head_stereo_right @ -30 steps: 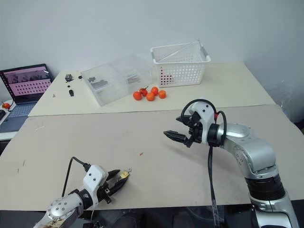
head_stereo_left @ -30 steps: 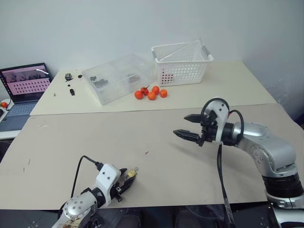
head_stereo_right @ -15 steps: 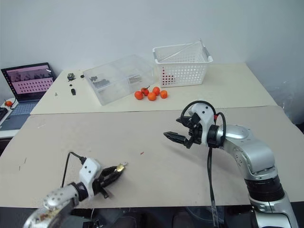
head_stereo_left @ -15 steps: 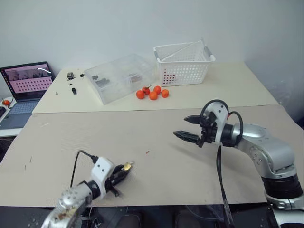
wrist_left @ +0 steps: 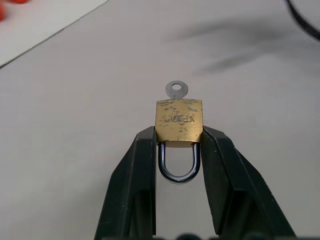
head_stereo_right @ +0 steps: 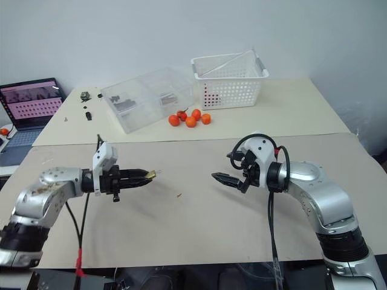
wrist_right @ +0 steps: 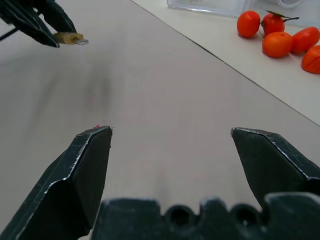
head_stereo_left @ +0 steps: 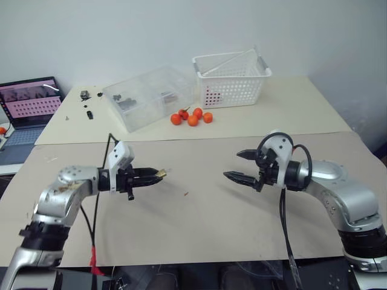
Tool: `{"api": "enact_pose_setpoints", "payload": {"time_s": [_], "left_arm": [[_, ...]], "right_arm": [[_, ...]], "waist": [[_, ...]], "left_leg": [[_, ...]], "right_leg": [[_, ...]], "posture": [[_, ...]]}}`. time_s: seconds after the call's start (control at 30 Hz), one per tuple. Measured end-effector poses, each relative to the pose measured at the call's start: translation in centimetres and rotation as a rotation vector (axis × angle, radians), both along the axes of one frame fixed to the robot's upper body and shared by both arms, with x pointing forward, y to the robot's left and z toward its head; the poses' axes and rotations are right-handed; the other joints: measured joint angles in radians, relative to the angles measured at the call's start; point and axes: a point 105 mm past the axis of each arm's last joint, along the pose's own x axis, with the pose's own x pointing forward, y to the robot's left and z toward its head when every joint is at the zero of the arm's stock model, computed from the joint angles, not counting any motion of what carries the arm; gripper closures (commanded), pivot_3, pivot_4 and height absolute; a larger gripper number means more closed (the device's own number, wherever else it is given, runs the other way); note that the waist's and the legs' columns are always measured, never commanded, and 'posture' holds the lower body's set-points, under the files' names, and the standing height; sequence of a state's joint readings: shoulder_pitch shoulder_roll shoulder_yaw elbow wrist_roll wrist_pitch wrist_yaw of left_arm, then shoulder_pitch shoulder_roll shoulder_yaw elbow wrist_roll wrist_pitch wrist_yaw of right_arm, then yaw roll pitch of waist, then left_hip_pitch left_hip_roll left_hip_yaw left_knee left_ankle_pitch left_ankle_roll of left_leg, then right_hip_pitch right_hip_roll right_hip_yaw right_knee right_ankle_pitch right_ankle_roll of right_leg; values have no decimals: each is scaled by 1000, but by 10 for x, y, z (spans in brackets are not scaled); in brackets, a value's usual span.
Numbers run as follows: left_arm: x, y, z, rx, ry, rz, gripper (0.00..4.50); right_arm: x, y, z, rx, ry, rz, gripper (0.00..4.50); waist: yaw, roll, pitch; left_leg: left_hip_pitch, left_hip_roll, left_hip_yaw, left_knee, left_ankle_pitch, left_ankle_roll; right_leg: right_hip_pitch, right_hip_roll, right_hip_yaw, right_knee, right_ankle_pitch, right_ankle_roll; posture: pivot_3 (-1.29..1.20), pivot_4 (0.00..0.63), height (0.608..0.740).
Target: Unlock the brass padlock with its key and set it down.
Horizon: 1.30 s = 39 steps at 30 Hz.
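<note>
My left gripper (wrist_left: 179, 136) is shut on the brass padlock (wrist_left: 179, 119), pinching its body between the fingertips. The silvery shackle (wrist_left: 178, 170) hangs back between the fingers. The key (wrist_left: 176, 90) sticks out of the padlock's far end. In the left eye view this gripper (head_stereo_left: 151, 174) is held above the table at the left and points right, with the padlock (head_stereo_left: 161, 173) at its tip. My right gripper (head_stereo_left: 233, 165) hovers opposite it, open and empty, facing the padlock (wrist_right: 67, 37) across a gap.
A small red scrap (head_stereo_left: 186, 194) lies on the table between the arms. On the back table are several oranges (head_stereo_left: 192, 118), a clear plastic box (head_stereo_left: 148, 96), a white basket (head_stereo_left: 231, 78) and small dark parts (head_stereo_left: 89, 112); a laptop (head_stereo_left: 30, 103) sits beside it to the left.
My left arm has lifted from near the table's front edge and swung forward, turning its gripper to point right with the padlock still in it. The right arm has stayed put.
</note>
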<state>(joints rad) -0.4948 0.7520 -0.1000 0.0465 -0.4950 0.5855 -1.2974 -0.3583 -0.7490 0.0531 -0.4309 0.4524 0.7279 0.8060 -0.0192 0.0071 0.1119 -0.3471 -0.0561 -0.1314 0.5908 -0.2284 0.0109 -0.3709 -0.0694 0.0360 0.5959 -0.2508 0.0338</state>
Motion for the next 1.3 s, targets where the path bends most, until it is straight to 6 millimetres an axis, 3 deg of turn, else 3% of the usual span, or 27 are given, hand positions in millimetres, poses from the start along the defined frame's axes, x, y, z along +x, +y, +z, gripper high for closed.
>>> {"api": "enact_pose_setpoints", "payload": {"time_s": [0.23, 0.37, 0.5, 0.7, 0.93, 1.3], "left_arm": [[5, -37, 12, -13, 73, -284, 3708], [7, -52, 3, 4, 112, -376, 3708], [8, -62, -8, 48, 133, -429, 3708], [16, -75, -5, 46, 135, -460, 3708], [14, -94, -2, 42, 124, -534, 3708], [13, -96, -4, 32, 128, -548, 3708]], "right_arm": [[-16, 2, -3, -184, -157, 86, 0], [-21, 5, 1, -258, -290, 115, 0], [-32, 11, -8, -333, -400, 173, 0], [-38, 18, -11, -387, -512, 228, 0], [-35, 24, -15, -393, -565, 233, 2157], [-31, 28, -8, -372, -592, 217, 2157]], "waist": [[-2, -1, 0], [-5, -1, 1], [4, -2, 1], [5, -3, 2], [-1, -3, 2], [1, -3, 2]], "left_leg": [[0, 2, 0, 1, 0, 0], [0, 3, 1, 2, 0, 1], [0, 5, 0, 3, 0, 1], [0, 4, 0, 6, -1, 2], [0, 5, 1, 7, -1, 2], [1, 5, 1, 9, -2, 3]], "right_leg": [[0, 4, 1, 0, -4, 6], [0, 6, 3, 0, -4, 7], [0, 8, 3, 1, -4, 7], [0, 8, 3, 1, -4, 7], [0, 9, 4, 3, -4, 7], [0, 10, 4, 11, -4, 7]], "posture": [[0, 150, 740], [0, 150, 740], [0, 150, 740], [0, 150, 740], [0, 150, 740], [0, 150, 740]]}}
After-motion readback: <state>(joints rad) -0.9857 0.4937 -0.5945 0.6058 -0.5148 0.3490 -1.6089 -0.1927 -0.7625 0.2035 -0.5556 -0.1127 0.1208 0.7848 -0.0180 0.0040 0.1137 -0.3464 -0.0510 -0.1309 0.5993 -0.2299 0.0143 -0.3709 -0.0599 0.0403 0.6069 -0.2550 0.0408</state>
